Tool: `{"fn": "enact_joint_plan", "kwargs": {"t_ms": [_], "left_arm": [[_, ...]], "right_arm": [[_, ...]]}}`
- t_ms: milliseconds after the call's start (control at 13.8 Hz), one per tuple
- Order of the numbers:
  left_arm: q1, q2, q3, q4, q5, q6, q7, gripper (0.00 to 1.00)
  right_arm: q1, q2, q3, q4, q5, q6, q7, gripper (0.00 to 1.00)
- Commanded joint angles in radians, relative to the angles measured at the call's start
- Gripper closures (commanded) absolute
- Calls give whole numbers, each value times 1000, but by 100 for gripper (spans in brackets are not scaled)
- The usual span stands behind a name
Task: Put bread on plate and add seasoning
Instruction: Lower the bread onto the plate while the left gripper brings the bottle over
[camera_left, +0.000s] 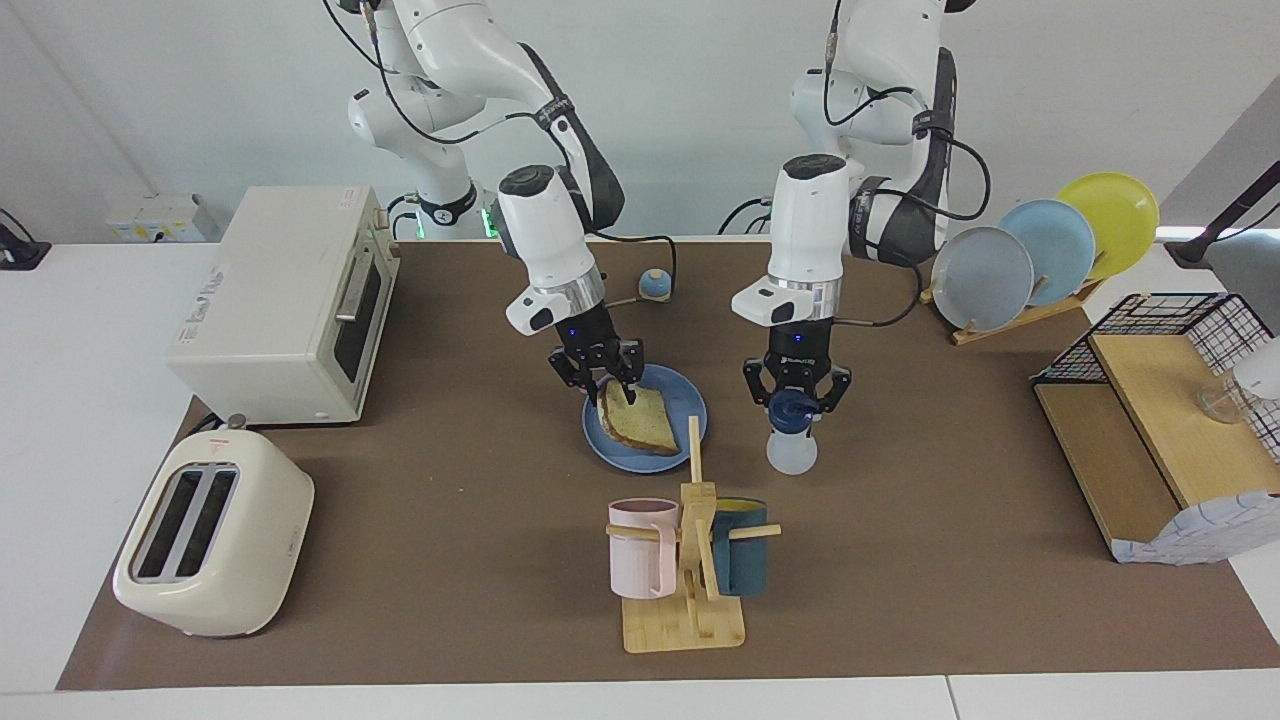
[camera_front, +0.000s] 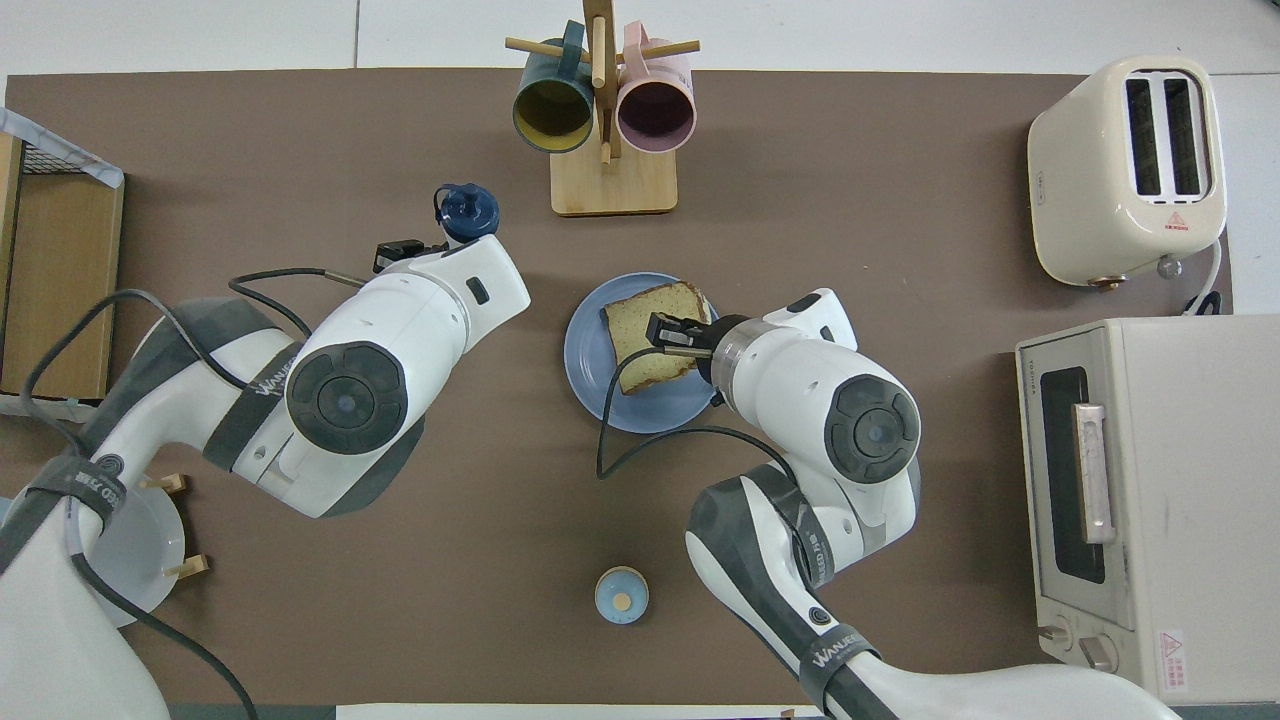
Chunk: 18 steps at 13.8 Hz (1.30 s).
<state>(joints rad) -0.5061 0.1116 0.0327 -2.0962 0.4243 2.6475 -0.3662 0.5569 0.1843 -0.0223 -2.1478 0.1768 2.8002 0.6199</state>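
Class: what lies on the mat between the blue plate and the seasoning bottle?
Nothing: in the facing view, bare brown mat separates the plate from the seasoning bottle.

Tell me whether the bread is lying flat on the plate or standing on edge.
Flat. The bread shows its broad face, lying on the plate, under the right gripper.

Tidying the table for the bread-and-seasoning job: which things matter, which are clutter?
In use: square tan bread slice; round medium-blue plate; translucent navy-capped seasoning bottle.

Lying about: cream toaster; white toaster oven; wooden mug rack; blue-domed bell.
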Motion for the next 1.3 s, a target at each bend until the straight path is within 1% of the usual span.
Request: {"fn": "enact_joint_plan", "kwargs": {"t_ms": [0,72,144,217,289,361,433,506,650,722,867,939,1011,1228], "left_arm": [[-6,-52,10,-48,-72,-7,68,100],[1,-44,10,-35,-126,-15,132,100],[14,-40,10,2,-232,-85,271,100],[20,-27,16,87,-403,-224,494,100],[26,-21,25,143,-499,-310,639,100],[47,-29,27,166,-537,-373,740,100],[56,-38,26,166,-538,-398,777,100],[55,-55,23,160,-539,-408,815,100],[44,-82,16,154,-542,-475,929,100],[28,-113,13,130,-545,-506,975,100],[-2,-199,13,70,-549,-549,1051,100],[-3,-229,13,62,-593,-617,1172,100],[-2,-243,15,62,-613,-657,1238,100],[-11,-270,13,59,-618,-739,1302,100]], "right_arm": [[-12,-19,5,2,18,-19,-22,0],[-32,-17,4,15,17,-43,-54,0],[-60,-17,5,58,16,-123,-109,0],[-92,-16,4,154,15,-295,-176,0],[-115,-9,4,233,15,-429,-222,0],[-133,-6,5,285,16,-523,-244,0],[-144,-5,7,319,21,-577,-247,0],[-144,-8,8,341,36,-599,-247,0],[-127,-16,7,411,192,-683,-241,0],[-126,-19,8,448,240,-736,-235,0],[-126,-34,8,482,333,-800,-176,0],[-100,-55,10,483,390,-803,-120,0],[-89,-63,12,483,391,-804,-109,1],[-60,-112,31,486,391,-806,-47,28]]}}
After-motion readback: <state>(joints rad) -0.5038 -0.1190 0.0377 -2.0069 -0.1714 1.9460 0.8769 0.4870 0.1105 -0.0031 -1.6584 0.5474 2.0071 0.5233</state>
